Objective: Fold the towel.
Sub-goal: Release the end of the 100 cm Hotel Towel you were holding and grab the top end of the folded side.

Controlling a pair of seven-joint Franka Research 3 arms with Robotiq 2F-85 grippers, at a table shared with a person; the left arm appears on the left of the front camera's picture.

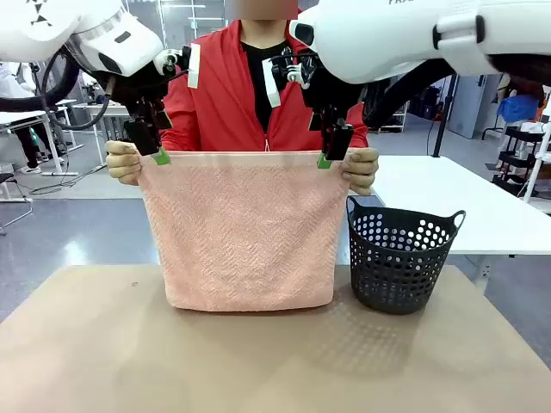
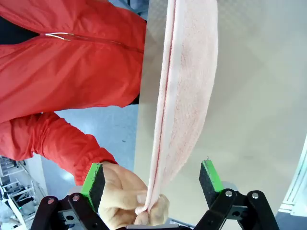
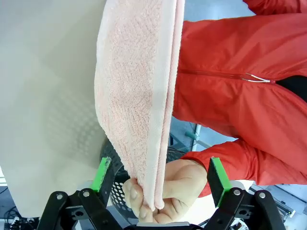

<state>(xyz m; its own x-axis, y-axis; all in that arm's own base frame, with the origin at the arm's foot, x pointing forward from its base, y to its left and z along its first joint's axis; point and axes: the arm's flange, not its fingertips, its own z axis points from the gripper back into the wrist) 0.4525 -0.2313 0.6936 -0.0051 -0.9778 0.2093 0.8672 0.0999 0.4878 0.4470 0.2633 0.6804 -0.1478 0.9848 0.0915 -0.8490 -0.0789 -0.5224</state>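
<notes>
Front: towel (image 1: 245, 232) hangs doubled from the person's hands (image 1: 123, 162), bottom edge just above the table (image 1: 86, 344), just left of the basket (image 1: 400, 258). Left wrist: your left gripper (image 2: 152, 178) is spread wide around its corner, so clamp cloth, not the person's fingers (image 2: 125, 194). Right wrist: right gripper (image 3: 159, 173) gapes likewise, same deal.

towel (image 1: 244, 232) of fuzzy matt terry cloth with a flatter woven hem, basket (image 1: 398, 258) at its 3 o'clock of dark perforated plastic, dull sheen, table (image 1: 258, 361) smooth matt tan, jacket (image 1: 215, 112) of smooth red cloth, arm shells (image 1: 387, 34) glossy white plastic
</notes>
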